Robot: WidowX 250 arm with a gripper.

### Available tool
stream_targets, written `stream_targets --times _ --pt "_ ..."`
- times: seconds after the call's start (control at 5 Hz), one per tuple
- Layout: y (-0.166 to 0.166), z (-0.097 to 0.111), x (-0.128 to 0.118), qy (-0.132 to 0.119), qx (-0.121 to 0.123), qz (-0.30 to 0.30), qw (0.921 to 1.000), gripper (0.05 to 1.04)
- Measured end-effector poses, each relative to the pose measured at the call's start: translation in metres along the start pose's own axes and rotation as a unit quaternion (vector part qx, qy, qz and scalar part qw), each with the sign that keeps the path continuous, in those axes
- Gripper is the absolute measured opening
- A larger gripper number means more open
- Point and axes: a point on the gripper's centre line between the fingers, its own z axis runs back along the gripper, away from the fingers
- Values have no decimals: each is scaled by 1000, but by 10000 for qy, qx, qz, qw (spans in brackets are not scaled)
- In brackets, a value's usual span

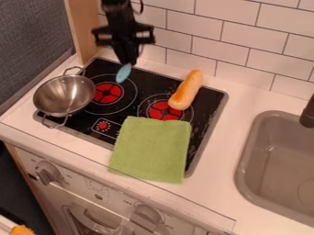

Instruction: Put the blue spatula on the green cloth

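Note:
At the upper left, my gripper [127, 58] points down over the back of the stove. It is shut on the blue spatula [124, 73], whose light blue end hangs below the fingertips; the rest of it is hidden by the dark gripper. The green cloth [151, 148] lies flat across the front part of the black cooktop and over its front edge, lower and to the right of the spatula.
A metal pot [64, 95] with two handles stands on the cooktop's left side. A bread roll [186, 90] lies at the back right. The sink [279, 160] is at the right, and a tiled wall [239, 41] runs behind.

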Motion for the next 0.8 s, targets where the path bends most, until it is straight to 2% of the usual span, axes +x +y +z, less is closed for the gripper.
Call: stream_targets --times 0.2,0.4,0.8 --pt "-10 5 -12 -4 -57 -145 9999 102" --pt "-16 0 -35 95 26 -373 9993 102" --pt "-21 5 -81 16 305 -845 9960 102"
